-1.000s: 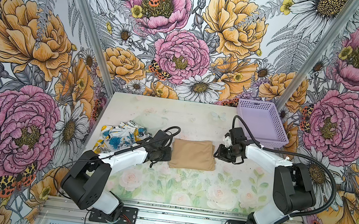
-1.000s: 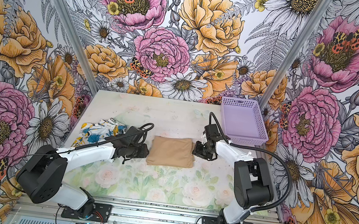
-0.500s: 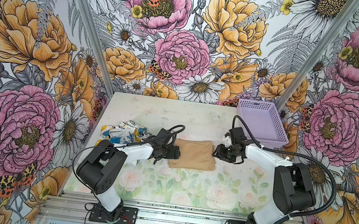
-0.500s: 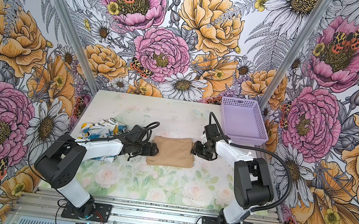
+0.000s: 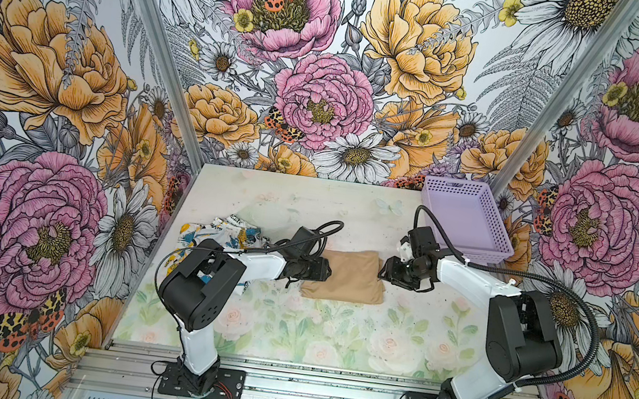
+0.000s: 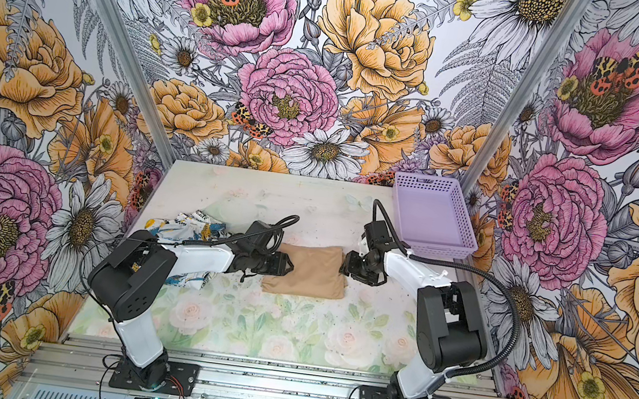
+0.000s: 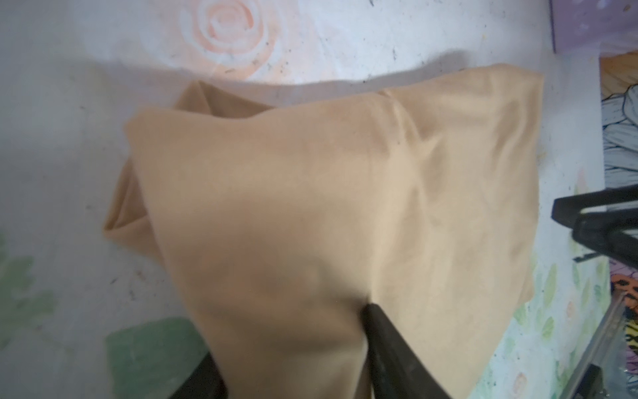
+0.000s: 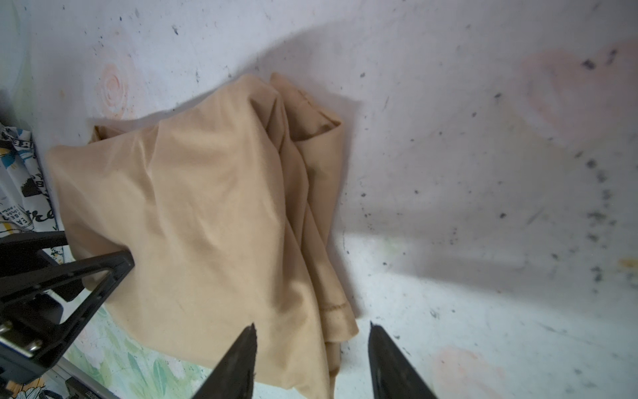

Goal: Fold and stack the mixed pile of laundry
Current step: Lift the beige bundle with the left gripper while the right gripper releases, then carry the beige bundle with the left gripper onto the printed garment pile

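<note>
A folded tan-beige garment (image 5: 347, 277) (image 6: 306, 272) lies mid-table. The crumpled white garment with blue and yellow patches and black lettering (image 5: 221, 231) (image 6: 184, 227) sits left of it, partly under the left arm. My left gripper (image 5: 326, 270) (image 6: 287, 265) is at the tan garment's left edge; in the left wrist view tan cloth (image 7: 328, 193) bunches between its fingers (image 7: 390, 345), not yet shut on it (image 7: 290, 338). My right gripper (image 5: 383, 269) (image 6: 343, 266) stands open at the right edge, its tips straddling the hemmed corner (image 8: 312, 331).
A lavender perforated basket (image 5: 486, 256) (image 6: 443, 250) stands at the back right corner, just behind the right arm. Floral walls close in three sides. The metal rail with both arm bases (image 5: 305, 391) runs along the table's front edge.
My left gripper slid right onto the tan garment's left edge, and opened wide, but has not yet closed on the cloth; the left elbow swung right. The right gripper opened a little and stayed put.
</note>
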Controlling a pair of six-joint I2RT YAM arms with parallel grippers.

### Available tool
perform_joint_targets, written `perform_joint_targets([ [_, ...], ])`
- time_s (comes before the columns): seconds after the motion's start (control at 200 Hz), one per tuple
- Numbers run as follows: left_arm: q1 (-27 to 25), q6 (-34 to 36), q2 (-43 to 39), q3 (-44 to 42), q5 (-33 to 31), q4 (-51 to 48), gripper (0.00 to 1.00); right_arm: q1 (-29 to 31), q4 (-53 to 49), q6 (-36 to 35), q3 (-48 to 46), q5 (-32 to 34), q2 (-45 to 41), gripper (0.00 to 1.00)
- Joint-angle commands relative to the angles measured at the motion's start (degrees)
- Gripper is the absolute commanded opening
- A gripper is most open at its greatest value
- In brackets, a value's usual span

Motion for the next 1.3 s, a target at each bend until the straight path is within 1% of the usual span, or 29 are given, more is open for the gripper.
perform_joint_targets([
  [0.0,-0.5,-0.9,4.1,-1.4,1.7,-2.9,0.32,-0.5,-0.2,-0.5,-0.4,0.7,-1.3,0.54],
  [0.175,0.3,-1.7,4.1,-0.8,1.9,-2.8,0.0,-0.4,-0.1,-0.5,-0.8,0.6,-1.7,0.54],
  [0.33,2.2,-1.5,1.5,0.3,2.0,-5.5,0.0,-0.4,-0.1,-0.4,-0.5,0.2,-2.0,0.55],
  [0.345,2.5,-1.3,-0.6,0.4,2.0,-6.2,0.0,-0.4,-0.1,-0.3,-0.5,0.2,-2.0,0.54],
  [0.395,3.2,-0.4,-2.6,1.3,1.5,-8.5,0.0,-0.4,0.0,-0.2,-0.4,0.0,-2.2,0.54],
  [0.746,10.8,11.5,-14.6,6.4,-1.9,-28.8,0.0,-0.4,0.3,0.0,0.8,-1.2,-2.2,0.55],
  [0.866,14.0,15.7,-16.7,8.5,-3.5,-34.6,0.0,-0.4,0.4,0.1,1.3,-1.4,-1.8,0.55],
  [1.046,20.1,20.7,-18.9,11.9,-4.8,-39.4,0.0,-0.2,0.4,0.0,1.9,-1.9,-1.4,0.55],
  [1.296,28.5,27.0,-20.5,18.9,-3.4,-46.0,0.0,-0.1,0.3,-0.1,2.5,-2.9,-1.0,0.55],
])
